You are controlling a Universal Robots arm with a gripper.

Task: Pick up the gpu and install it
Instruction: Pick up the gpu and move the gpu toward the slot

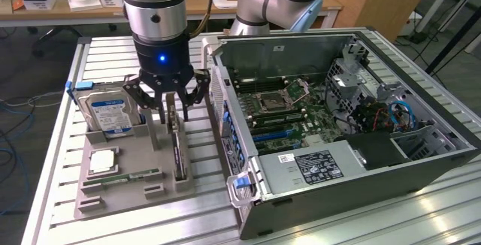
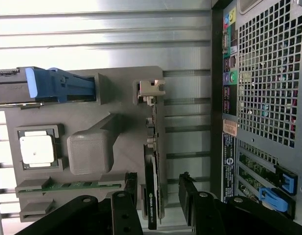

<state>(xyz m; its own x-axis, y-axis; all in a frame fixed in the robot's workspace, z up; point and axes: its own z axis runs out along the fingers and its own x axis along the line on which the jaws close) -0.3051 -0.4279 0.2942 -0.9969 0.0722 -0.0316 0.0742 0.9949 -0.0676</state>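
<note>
Gripper (image 1: 171,106) part open, gpu (image 1: 177,145) btwn jaws

**A robotics lab at work**

A robot arm (image 1: 154,8) with a black claw (image 1: 171,108) is hanging over a slotted aluminium counter (image 1: 406,211). An opened computer tower (image 1: 338,115) is lying there on its side, beside a grey fixture tray (image 1: 120,200) that is holding loose computer parts (image 1: 112,115). Wooden desks (image 1: 90,11) are standing behind, and cables (image 1: 15,121) are trailing across the floor (image 1: 30,76).
</note>
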